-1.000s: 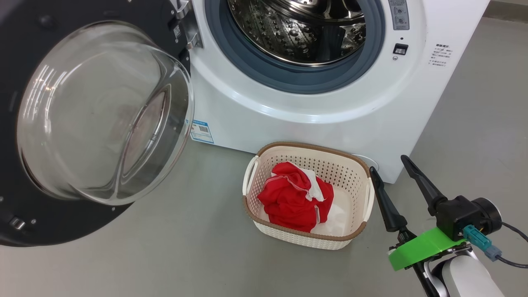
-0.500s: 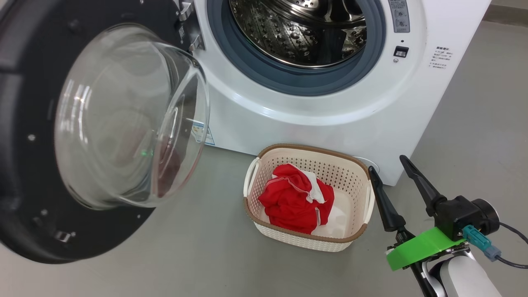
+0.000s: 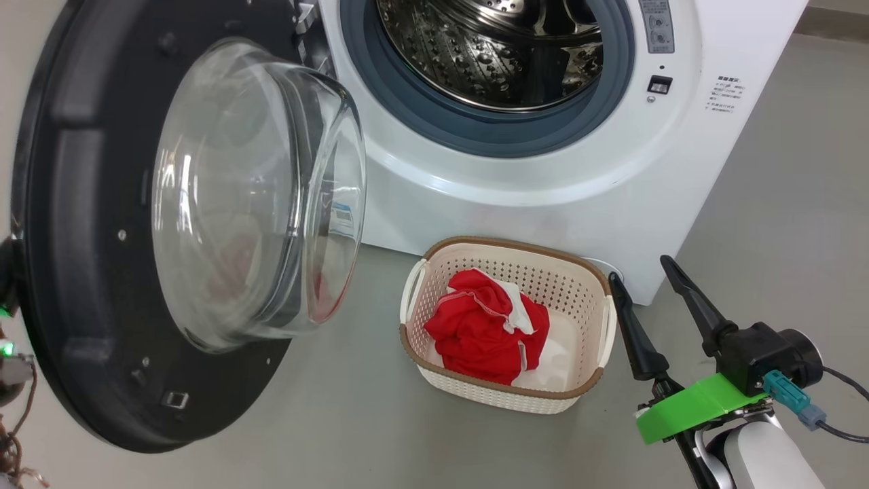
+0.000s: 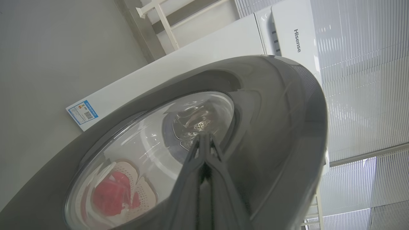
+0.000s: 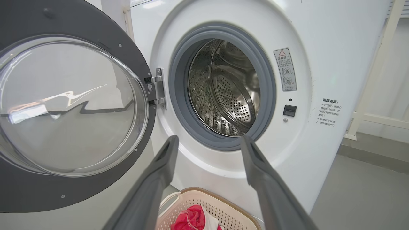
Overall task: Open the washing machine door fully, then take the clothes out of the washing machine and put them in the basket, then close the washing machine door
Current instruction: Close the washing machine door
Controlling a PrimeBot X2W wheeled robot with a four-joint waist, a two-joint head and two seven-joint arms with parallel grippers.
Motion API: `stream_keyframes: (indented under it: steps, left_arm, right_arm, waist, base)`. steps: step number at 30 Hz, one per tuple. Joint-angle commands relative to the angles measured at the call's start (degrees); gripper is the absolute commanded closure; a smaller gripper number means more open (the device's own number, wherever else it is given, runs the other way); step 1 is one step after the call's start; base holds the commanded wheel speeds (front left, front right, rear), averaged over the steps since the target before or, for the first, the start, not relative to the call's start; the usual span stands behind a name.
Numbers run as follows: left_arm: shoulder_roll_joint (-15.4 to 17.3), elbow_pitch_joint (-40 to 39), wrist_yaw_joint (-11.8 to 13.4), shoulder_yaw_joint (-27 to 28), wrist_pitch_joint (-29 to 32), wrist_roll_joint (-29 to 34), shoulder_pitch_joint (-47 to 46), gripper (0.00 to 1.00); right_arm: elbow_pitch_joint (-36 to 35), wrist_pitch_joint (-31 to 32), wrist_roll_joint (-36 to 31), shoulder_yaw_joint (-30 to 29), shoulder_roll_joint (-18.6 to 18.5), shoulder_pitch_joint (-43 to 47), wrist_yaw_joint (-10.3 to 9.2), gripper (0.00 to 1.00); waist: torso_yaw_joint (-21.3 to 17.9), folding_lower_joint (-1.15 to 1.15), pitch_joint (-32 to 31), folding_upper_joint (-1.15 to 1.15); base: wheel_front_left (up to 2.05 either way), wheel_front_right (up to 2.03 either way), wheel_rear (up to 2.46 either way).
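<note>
- The left gripper point(image 4: 204, 143) was seen clenched, empty, tips against the washing machine door point(image 3: 81, 204), 9 o'clock.
- The right gripper point(image 3: 638, 268) was held released, 4 o'clock.
- The clothes point(image 3: 485, 326) were found in the basket point(image 3: 506, 242), 6 o'clock of the washing machine point(image 3: 543, 204).
- Risk judged: tips could be slid off the glossy face, door left ajar.

we cannot read the small labels point(image 3: 723, 92) on the washing machine point(image 3: 543, 204) above the right claw point(image 3: 640, 268), and its drum is cut off by the top edge. ahead of the left claw point(image 4: 204, 137), the washing machine door point(image 4: 271, 111) glass smears the basket point(image 4: 145, 195) and clothes point(image 4: 110, 195). we cannot tell whether the tips touch it.
</note>
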Motion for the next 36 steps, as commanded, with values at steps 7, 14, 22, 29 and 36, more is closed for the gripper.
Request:
stream_keyframes:
  steps: [7,14,22,29,36]
  left_arm:
    - [-1.24,-12.1,6.0,0.25,5.16,-6.51,4.07,1.0]
    - [-1.65,-18.29,10.64,-4.16,5.67,-13.53,7.35,1.0]
    - [-1.66,-23.24,13.6,-10.85,2.69,-20.81,11.57,1.0]
    - [-1.67,-25.52,14.0,-15.02,0.94,-22.61,13.75,1.0]
    - [-1.67,-25.94,13.13,-18.35,-0.41,-23.91,15.12,1.0]
  right_arm:
    - [-1.35,-0.36,0.4,0.95,0.23,-1.16,0.36,0.0]
    - [-1.34,-0.36,0.29,0.75,0.38,-1.6,0.36,0.0]
    - [-1.4,-0.36,0.47,0.34,0.56,-1.75,0.36,0.0]
    - [-1.56,-0.36,0.46,0.2,0.65,-1.7,0.36,0.0]
    - [-1.37,-0.36,0.65,0.61,0.73,-1.43,0.36,0.0]
  waist:
    - [-0.73,0.0,0.43,0.0]
    - [-1.25,0.0,0.83,0.0]
    - [-2.13,0.0,0.94,0.0]
    - [-2.62,0.0,1.05,0.0]
    - [-3.73,0.0,0.65,0.0]
  base:
    - [0.0,0.0,0.0]
    - [0.0,0.0,0.0]
    - [0.0,0.0,0.0]
    - [0.0,0.0,0.0]
    - [0.0,0.0,0.0]
